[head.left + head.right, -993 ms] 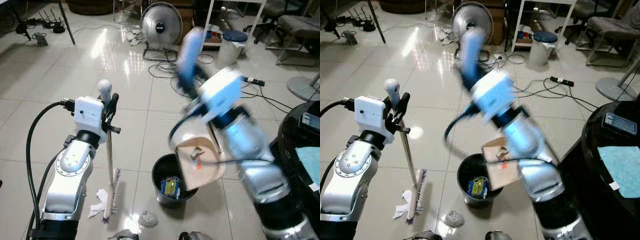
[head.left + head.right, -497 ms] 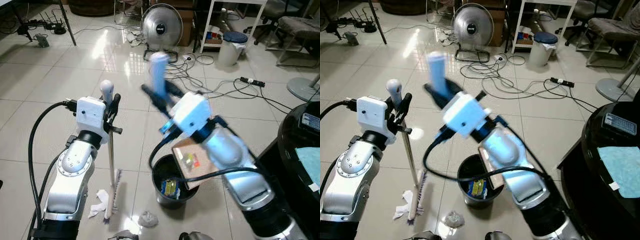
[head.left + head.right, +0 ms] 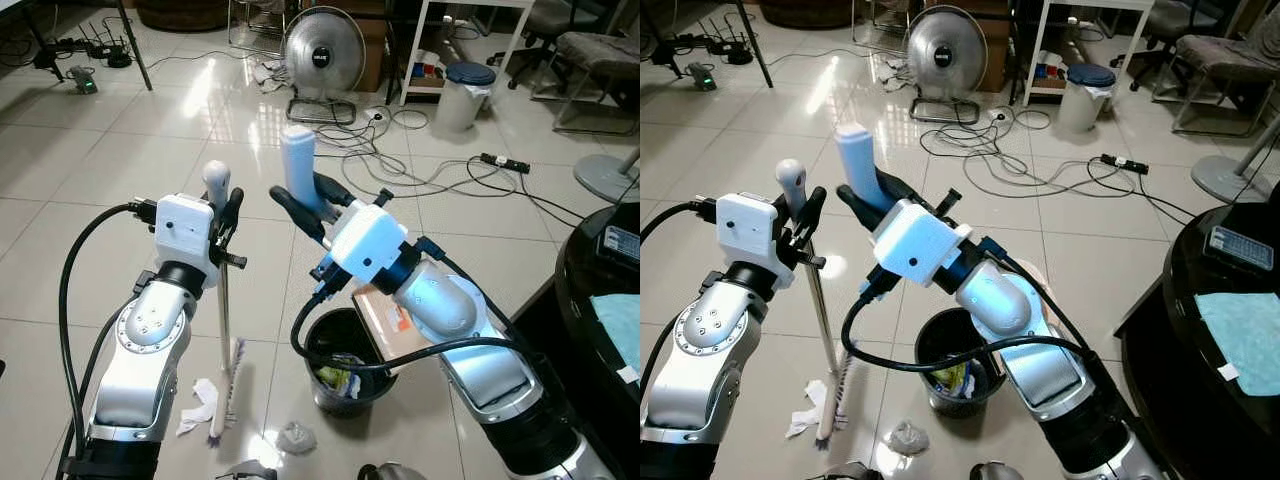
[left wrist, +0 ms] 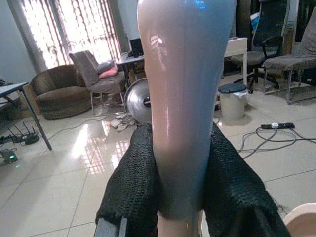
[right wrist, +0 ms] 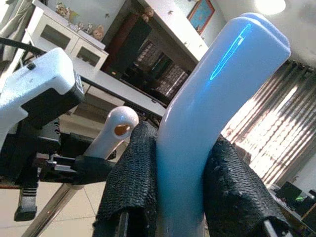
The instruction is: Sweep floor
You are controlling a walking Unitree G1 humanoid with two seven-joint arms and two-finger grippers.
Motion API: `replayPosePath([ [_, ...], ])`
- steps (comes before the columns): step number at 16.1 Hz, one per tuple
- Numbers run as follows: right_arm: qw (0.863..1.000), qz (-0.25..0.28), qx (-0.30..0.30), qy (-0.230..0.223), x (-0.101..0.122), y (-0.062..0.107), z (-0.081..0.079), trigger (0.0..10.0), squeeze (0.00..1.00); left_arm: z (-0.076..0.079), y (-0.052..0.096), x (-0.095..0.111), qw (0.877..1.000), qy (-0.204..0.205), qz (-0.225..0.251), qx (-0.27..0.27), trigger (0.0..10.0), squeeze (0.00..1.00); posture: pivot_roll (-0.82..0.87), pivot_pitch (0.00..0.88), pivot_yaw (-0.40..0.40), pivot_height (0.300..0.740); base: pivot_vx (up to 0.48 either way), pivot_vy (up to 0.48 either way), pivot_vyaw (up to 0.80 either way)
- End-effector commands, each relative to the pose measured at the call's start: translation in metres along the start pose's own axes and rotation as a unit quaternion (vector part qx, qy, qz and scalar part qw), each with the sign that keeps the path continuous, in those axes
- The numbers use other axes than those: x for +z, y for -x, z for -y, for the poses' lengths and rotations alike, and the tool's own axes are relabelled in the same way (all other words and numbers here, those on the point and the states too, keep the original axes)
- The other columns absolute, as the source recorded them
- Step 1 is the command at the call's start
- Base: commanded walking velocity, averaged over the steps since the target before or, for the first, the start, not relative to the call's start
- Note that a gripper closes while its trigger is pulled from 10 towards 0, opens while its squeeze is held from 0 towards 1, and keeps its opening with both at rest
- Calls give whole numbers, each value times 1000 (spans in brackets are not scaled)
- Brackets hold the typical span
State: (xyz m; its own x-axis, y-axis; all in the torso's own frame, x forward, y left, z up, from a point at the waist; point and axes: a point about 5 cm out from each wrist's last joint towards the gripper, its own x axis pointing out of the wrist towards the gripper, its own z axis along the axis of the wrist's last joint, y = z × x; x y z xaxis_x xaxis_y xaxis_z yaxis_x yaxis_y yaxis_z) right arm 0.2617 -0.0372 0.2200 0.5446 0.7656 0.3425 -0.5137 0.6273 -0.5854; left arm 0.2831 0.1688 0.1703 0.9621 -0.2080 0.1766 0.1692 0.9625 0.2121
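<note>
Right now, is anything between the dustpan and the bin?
Nothing visible. The right hand holds the dustpan by its blue handle, and the pan sits directly above the black bin's open mouth.

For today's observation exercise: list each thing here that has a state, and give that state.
Left gripper: shut on the broom handle.
Broom: upright, bristles on the floor.
Right gripper: shut on the dustpan handle.
Dustpan: tipped over the bin.
Black bin: open, trash inside.
Crumpled paper: lying on the floor by the bristles.

The left pincer (image 4: 180,197) clamps a pale upright broom handle (image 4: 185,98) between its black fingers (image 4: 131,192).
</note>
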Motion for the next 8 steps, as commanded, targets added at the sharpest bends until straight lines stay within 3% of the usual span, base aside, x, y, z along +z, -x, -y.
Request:
replayPosePath([
  [1, 1000, 15, -17, 20, 7, -2, 9, 10000, 0, 1, -3, 10, 1000, -12, 19, -4, 10000, 0, 22, 82, -25, 740, 0, 0, 0],
  [2, 999, 20, -39, 12, 10, -2, 15, 10000, 0, 1, -3, 10, 1000, -13, 20, -4, 10000, 0, 24, 80, -25, 740, 0, 0, 0],
  [5, 972, 68, -219, -47, 36, 2, 76, 10000, 0, -8, -6, 24, 999, -26, 38, -7, 10000, 0, 22, 78, -20, 740, 0, 0, 0],
  [7, 949, 89, -289, -85, 48, 8, 100, 10000, 0, -16, -10, 33, 998, -36, 49, -6, 10000, 0, 21, 75, -17, 740, 0, 266, 0],
  [8, 944, 93, -303, -95, 50, 9, 105, 10000, 0, -17, -11, 35, 998, -40, 51, -6, 10000, 0, 21, 75, -17, 740, 0, 285, 0],
])
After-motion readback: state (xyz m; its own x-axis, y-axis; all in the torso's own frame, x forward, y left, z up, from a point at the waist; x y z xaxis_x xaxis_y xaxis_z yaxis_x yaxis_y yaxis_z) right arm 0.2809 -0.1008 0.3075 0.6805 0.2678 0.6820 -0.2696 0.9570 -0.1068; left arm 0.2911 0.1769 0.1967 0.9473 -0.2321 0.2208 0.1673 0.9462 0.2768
